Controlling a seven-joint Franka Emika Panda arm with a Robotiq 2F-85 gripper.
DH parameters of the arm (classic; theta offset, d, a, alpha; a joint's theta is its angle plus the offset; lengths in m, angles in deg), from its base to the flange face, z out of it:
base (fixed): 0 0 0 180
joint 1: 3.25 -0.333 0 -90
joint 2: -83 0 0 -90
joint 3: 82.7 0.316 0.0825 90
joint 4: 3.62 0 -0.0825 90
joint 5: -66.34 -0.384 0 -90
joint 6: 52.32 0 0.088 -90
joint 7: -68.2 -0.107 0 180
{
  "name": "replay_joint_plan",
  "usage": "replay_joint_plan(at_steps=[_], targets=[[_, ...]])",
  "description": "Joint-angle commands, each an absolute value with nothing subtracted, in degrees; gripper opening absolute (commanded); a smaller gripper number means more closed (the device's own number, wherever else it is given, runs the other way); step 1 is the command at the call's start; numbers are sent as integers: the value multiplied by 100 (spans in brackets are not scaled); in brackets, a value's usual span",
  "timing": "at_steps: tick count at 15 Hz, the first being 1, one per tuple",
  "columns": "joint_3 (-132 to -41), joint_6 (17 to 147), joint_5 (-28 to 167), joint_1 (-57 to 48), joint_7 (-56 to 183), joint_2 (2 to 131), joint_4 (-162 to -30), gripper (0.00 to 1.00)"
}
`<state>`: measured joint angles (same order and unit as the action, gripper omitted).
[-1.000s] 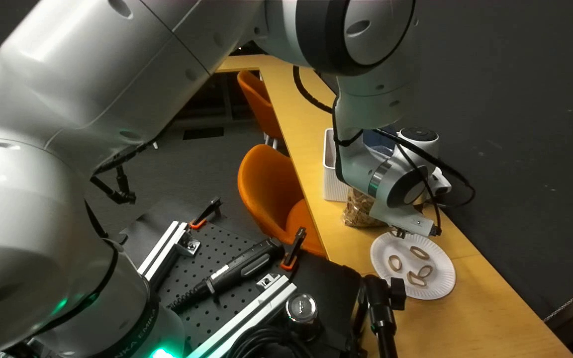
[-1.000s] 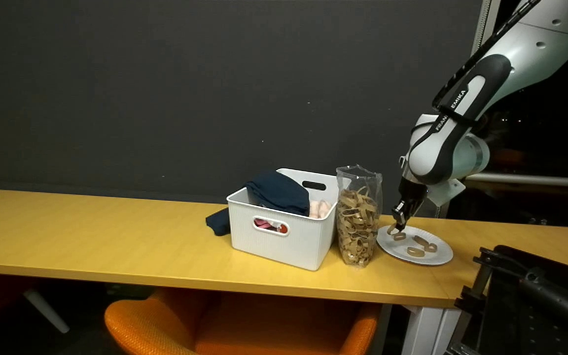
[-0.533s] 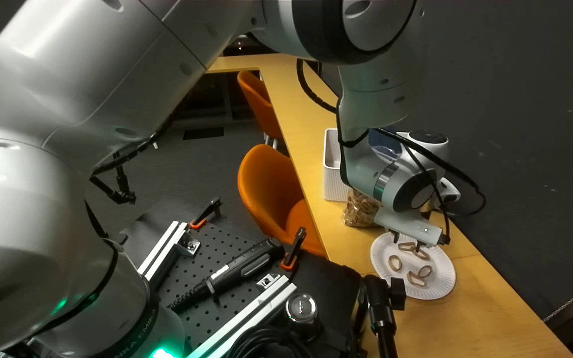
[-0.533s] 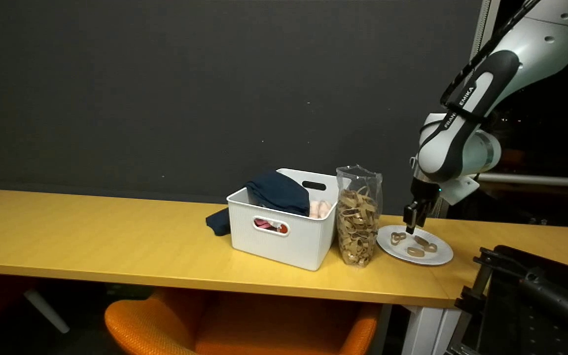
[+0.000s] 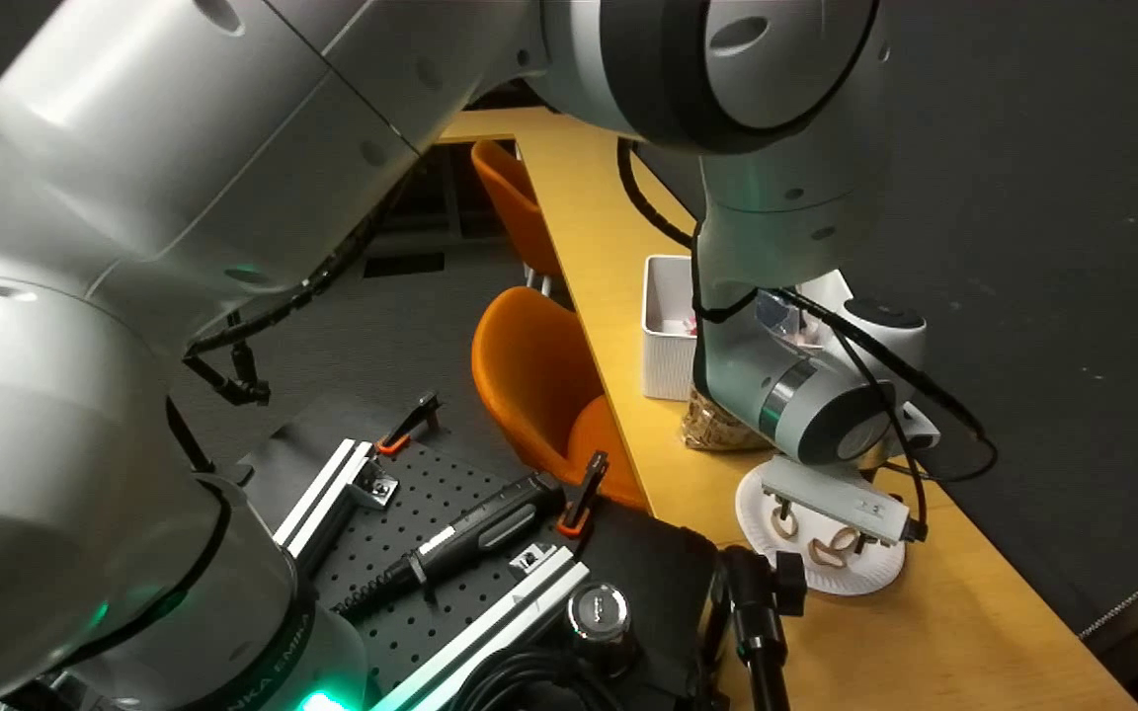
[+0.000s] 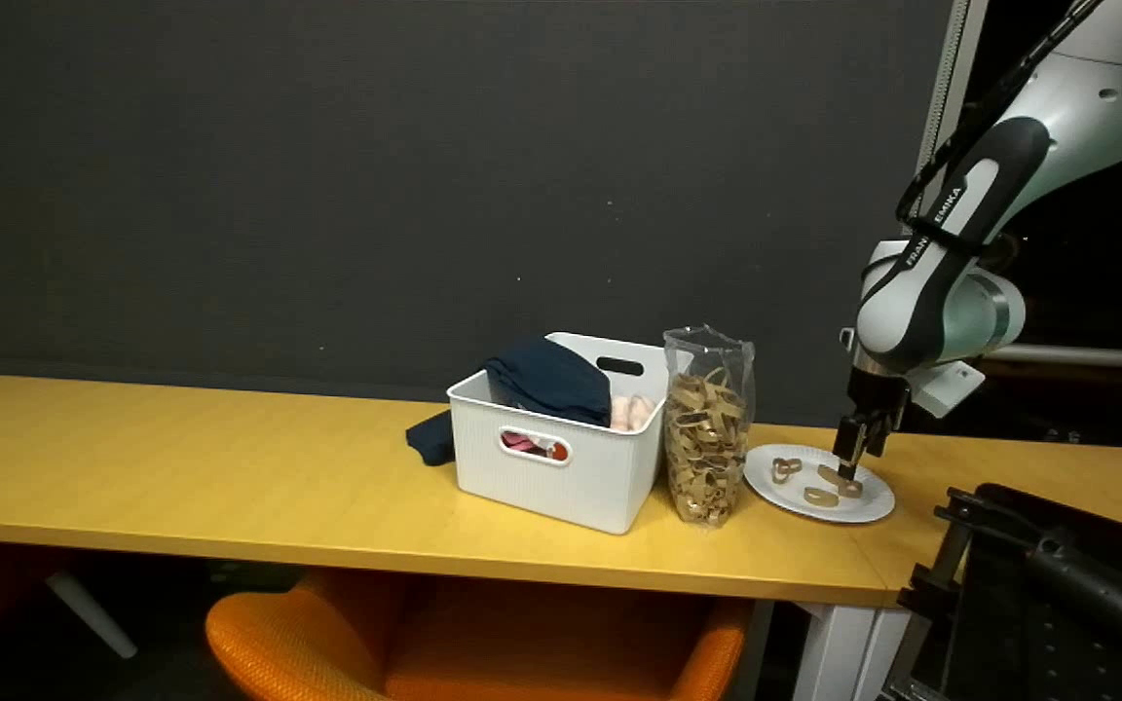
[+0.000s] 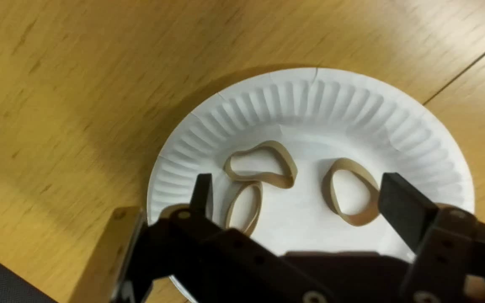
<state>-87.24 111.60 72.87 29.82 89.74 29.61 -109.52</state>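
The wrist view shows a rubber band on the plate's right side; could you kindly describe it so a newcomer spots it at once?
On the wooden table is a white paper plate. Right of its middle, beside a black fingertip of the gripper in the picture, lies a tan rubber band. It sits alone, while the other two bands seen here lie together on the left.
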Motion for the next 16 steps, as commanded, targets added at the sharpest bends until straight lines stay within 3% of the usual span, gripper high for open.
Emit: replay_joint_plan(at_steps=[1,16], targets=[[-8655,10928,7253,3064,9088,2717,-10500,100],[-8551,10181,7215,2981,9161,1773,-9184,100]])
